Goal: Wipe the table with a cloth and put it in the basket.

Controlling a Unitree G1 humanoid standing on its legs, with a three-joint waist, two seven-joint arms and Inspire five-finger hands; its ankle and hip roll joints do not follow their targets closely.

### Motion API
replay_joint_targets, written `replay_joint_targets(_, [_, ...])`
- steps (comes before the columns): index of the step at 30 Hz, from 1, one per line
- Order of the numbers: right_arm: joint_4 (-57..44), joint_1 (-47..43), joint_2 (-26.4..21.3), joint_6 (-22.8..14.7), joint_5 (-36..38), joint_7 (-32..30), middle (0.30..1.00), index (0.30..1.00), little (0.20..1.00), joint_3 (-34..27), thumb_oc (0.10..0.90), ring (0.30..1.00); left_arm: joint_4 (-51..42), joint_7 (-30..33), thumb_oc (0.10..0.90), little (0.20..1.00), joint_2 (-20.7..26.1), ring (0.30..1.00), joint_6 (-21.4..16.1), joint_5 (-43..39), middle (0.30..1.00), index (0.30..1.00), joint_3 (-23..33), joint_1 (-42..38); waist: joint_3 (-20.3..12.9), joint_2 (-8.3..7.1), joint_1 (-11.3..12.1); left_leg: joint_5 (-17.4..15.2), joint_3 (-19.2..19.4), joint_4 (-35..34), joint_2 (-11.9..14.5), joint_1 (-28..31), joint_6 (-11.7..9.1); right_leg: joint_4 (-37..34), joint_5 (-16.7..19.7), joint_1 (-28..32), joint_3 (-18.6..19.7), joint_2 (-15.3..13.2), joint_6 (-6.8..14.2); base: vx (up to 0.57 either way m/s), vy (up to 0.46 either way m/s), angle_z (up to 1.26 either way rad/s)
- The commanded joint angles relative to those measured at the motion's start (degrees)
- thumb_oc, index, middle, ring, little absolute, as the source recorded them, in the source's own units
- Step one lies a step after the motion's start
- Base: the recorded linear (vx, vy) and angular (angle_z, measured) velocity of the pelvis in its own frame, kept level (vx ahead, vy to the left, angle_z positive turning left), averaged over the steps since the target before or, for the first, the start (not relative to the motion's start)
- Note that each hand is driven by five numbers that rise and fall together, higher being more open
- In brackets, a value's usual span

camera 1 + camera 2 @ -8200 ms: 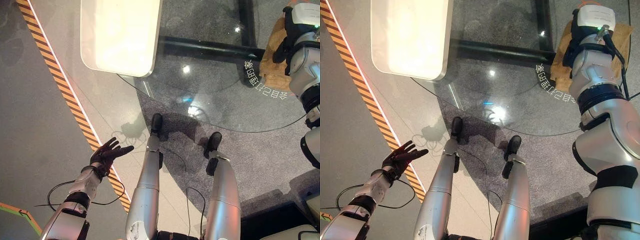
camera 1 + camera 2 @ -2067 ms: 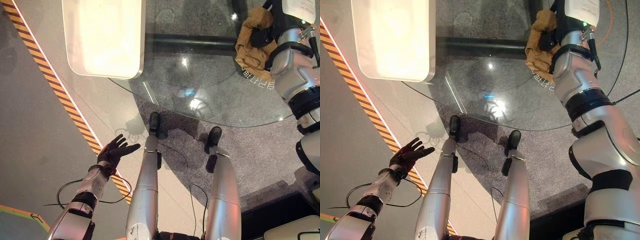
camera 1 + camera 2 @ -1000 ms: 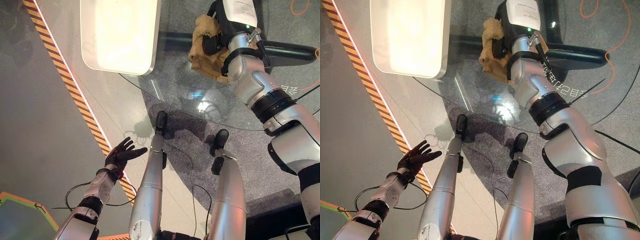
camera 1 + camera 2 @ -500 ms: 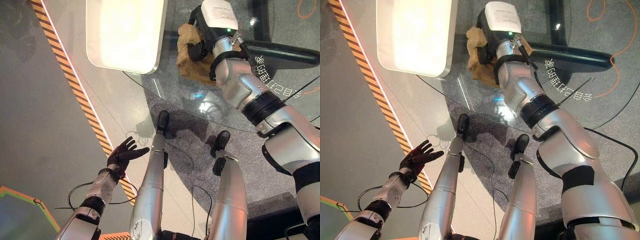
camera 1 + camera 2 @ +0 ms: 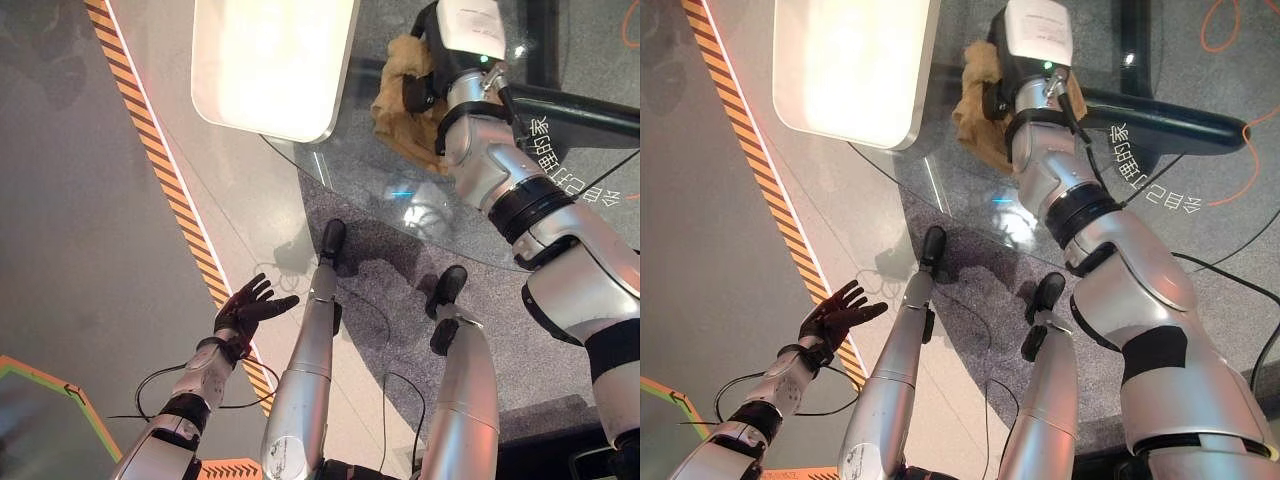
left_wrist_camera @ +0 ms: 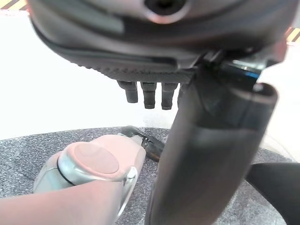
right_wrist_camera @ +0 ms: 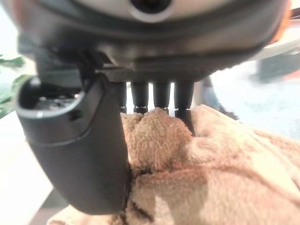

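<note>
Cloth (image 5: 405, 105) is what matters, but going left to right: the left robot hand (image 5: 243, 310) hangs low over the floor, well away from the bench (image 5: 400, 200), fingers spread and holding nothing. At upper centre-right the right robot hand (image 7: 93, 140) lies directly on the bunched tan cloth on the glass bench, fingers and thumb curled into it. It is clearly the nearer hand. Its wrist view shows that grip; the eye views show no basket.
</note>
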Motion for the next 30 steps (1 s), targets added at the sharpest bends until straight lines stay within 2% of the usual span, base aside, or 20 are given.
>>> replay_joint_targets(1, [3.77, -9.31, -9.67, 1.87, -0.57, -8.03, 0.300, 0.300, 0.200, 0.92, 0.100, 0.300, 0.08, 0.14, 0.800, 0.900, 4.02, 0.900, -0.87, -1.97, 0.900, 0.900, -1.54, 3.16, -0.88, 0.33, -0.74, -6.56, 5.27, 4.38, -7.14, 0.07, 7.77, -10.46, 5.72, 3.16, -6.51, 3.95, -1.71, 0.00, 0.010, 0.06])
replay_joint_targets(8, [8.94, -9.70, -16.04, 3.24, 1.41, -12.40, 0.300, 0.300, 0.200, 1.30, 0.100, 0.300, 0.36, -0.52, 0.800, 0.900, 6.58, 0.900, 0.24, -4.39, 0.900, 0.900, -1.39, 2.80, -0.88, -0.10, -1.63, -6.83, 5.34, 4.66, -6.74, -0.57, 7.95, -10.36, 5.82, 2.51, -6.20, 3.84, -1.60, 0.00, 0.004, 0.05])
replay_joint_targets(15, [12.37, -9.09, -21.80, 6.84, 3.05, -14.35, 0.300, 0.300, 0.200, 0.30, 0.100, 0.300, 1.10, -1.61, 0.800, 0.900, 8.93, 0.900, 1.89, -5.86, 0.900, 0.900, 0.01, 2.10, -0.88, -0.95, -3.06, -7.27, 5.88, 4.83, -6.09, -0.48, 7.97, -10.51, 5.93, 2.43, -5.59, 4.15, -1.47, 0.00, 0.000, 0.00])
replay_joint_targets(20, [13.82, -7.35, -25.70, 9.53, 6.85, -14.87, 0.300, 0.300, 0.200, -1.42, 0.100, 0.300, 1.64, -1.97, 0.800, 0.900, 10.55, 0.900, 3.09, -6.74, 0.900, 0.900, 1.09, 1.78, -0.88, -1.72, -4.14, -7.48, 6.15, 4.75, -5.67, -0.27, 8.00, -10.87, 6.06, 2.67, -5.18, 4.57, -1.40, 0.00, 0.000, 0.00])
replay_joint_targets(30, [14.55, -2.90, -29.59, 10.23, 12.86, -16.37, 0.300, 0.300, 0.200, -6.22, 0.100, 0.300, 3.15, -2.68, 0.800, 0.900, 12.70, 0.900, 4.52, -8.04, 0.900, 0.900, 2.43, 0.55, -0.88, -2.66, -5.68, -7.84, 6.49, 4.71, -5.19, -0.23, 8.04, -11.40, 6.21, 2.72, -4.34, 5.39, -1.40, 0.00, 0.000, -0.05])
